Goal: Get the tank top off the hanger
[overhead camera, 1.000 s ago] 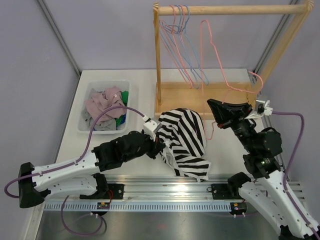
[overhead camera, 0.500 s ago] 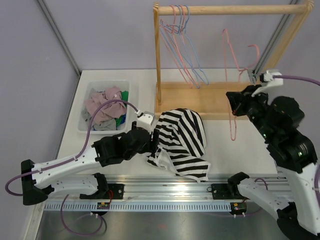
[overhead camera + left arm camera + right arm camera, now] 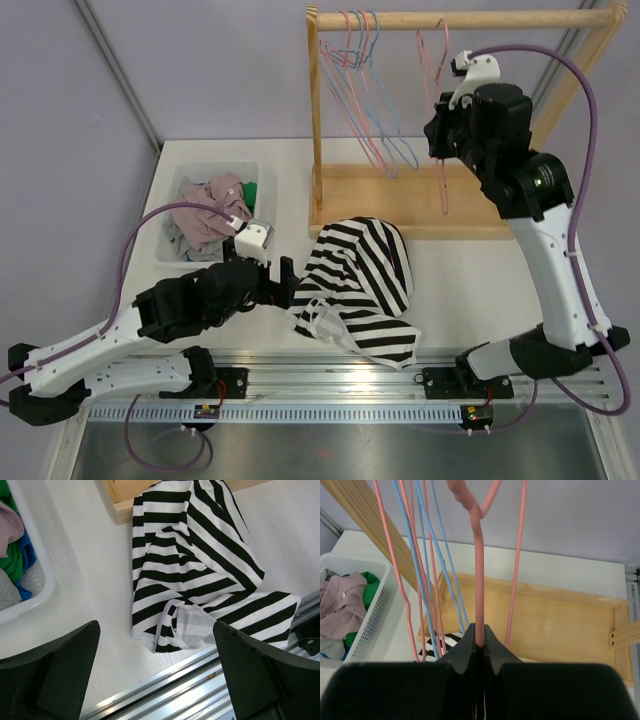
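The black-and-white striped tank top (image 3: pixel 362 285) lies crumpled on the table, free of the hanger; it also shows in the left wrist view (image 3: pixel 195 575). My left gripper (image 3: pixel 284 283) is just left of it, open, with nothing between its fingers (image 3: pixel 50 670). My right gripper (image 3: pixel 441 135) is raised by the wooden rack and shut on the bare pink hanger (image 3: pixel 443 185), whose hook reaches up to the top rail. In the right wrist view the hanger's wire (image 3: pixel 478 580) runs up from my shut gripper (image 3: pixel 479 636).
The wooden rack (image 3: pixel 460 18) holds several pink and blue hangers (image 3: pixel 365 95) above its base board (image 3: pixel 400 195). A white basket (image 3: pixel 168 255) of clothes stands at the left. A metal rail (image 3: pixel 330 385) runs along the near edge.
My left gripper opened, let go of the tank top and drew back to the left. My right arm moved the pink hanger level, back to the rack's rail.
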Robot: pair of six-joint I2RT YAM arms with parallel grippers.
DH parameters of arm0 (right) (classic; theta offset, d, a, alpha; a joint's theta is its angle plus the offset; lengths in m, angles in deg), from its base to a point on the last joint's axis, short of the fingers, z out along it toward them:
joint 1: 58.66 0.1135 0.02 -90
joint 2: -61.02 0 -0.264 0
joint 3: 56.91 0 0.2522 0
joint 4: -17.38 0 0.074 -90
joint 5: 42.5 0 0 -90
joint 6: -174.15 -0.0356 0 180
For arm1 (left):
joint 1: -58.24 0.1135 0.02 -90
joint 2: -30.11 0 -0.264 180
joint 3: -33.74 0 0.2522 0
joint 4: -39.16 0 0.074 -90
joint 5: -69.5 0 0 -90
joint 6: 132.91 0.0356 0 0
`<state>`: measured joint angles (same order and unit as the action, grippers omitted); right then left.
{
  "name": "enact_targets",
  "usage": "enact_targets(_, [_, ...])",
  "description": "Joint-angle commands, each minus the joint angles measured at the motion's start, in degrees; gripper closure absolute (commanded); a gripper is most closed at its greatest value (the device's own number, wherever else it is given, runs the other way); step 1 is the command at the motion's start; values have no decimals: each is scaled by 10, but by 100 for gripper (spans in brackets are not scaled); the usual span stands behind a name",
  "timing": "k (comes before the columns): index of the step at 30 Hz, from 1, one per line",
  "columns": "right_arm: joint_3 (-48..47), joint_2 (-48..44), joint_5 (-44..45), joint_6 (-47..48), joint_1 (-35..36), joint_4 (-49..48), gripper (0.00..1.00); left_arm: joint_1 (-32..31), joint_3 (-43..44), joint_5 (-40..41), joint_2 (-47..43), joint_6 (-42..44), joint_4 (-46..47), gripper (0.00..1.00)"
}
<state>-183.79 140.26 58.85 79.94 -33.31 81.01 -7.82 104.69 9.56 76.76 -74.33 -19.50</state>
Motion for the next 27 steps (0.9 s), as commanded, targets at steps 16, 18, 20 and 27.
enact_targets(16, [-311,277,-161,-4,-50,58,100,-1,12,32,-3,14,-24,1])
enact_targets(18, [-307,281,-165,-5,-49,59,100,-1,12,30,10,17,-5,1])
enact_targets(20, [-311,289,-172,-3,-48,69,100,-1,11,26,37,22,23,1])
enact_targets(27, [-267,232,-134,4,-50,62,50,-1,13,-26,161,32,147,1])
